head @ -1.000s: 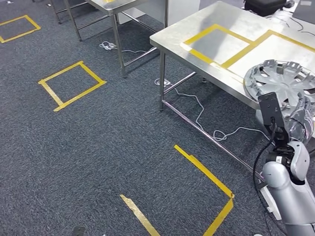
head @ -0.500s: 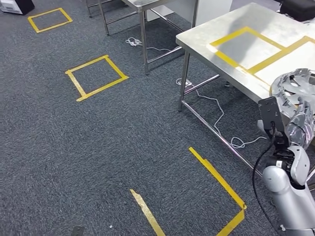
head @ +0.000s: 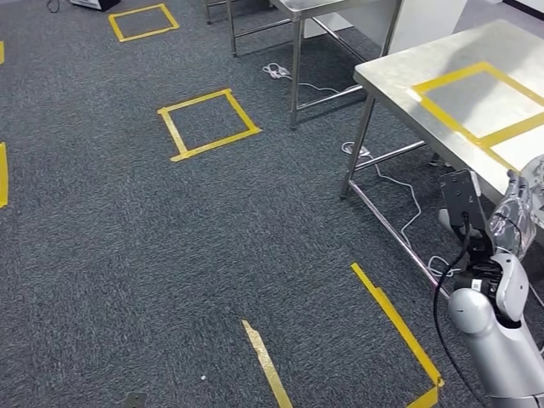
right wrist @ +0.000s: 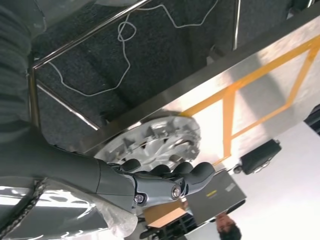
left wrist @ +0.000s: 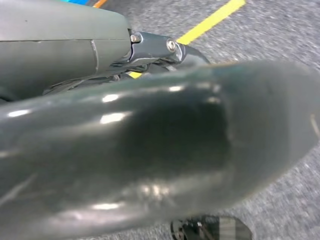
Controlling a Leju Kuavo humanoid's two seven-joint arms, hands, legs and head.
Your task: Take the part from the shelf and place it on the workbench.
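Everything in the head view has slid rightward since the earlier frames, so the camera has turned, not the things: the bench (head: pixel 449 85) now sits at the right edge, and more floor (head: pixel 128 255) with yellow tape squares (head: pixel 208 125) has come in on the left. Only a sliver of the part (head: pixel 535 174) shows at the right border, where a second ago most of its silver disc lay in sight over the bench edge. The right arm (head: pixel 497 340) rises from the lower right, its wrist camera plate (head: pixel 463 197) upright, and the right hand (head: pixel 513 223), wrapped in clear film, reaches up to the part at the frame edge. White cables (head: pixel 398 191) trail under the bench.

From the left wrist, a dark glossy blur covers most of the frame; grey carpet (left wrist: pixel 290 30) and a yellow strip (left wrist: pixel 211 21) lie beyond. How the left fingers lie I cannot tell.

From the right wrist, the part (right wrist: pixel 158 142), a spoked silver wheel cover, lies over the bench's (right wrist: pixel 264 120) edge beside the yellow tape frame (right wrist: pixel 230 110). The right hand (right wrist: pixel 162 182) does not hold it, dark fingers (right wrist: pixel 188 172) only showing in front of it.
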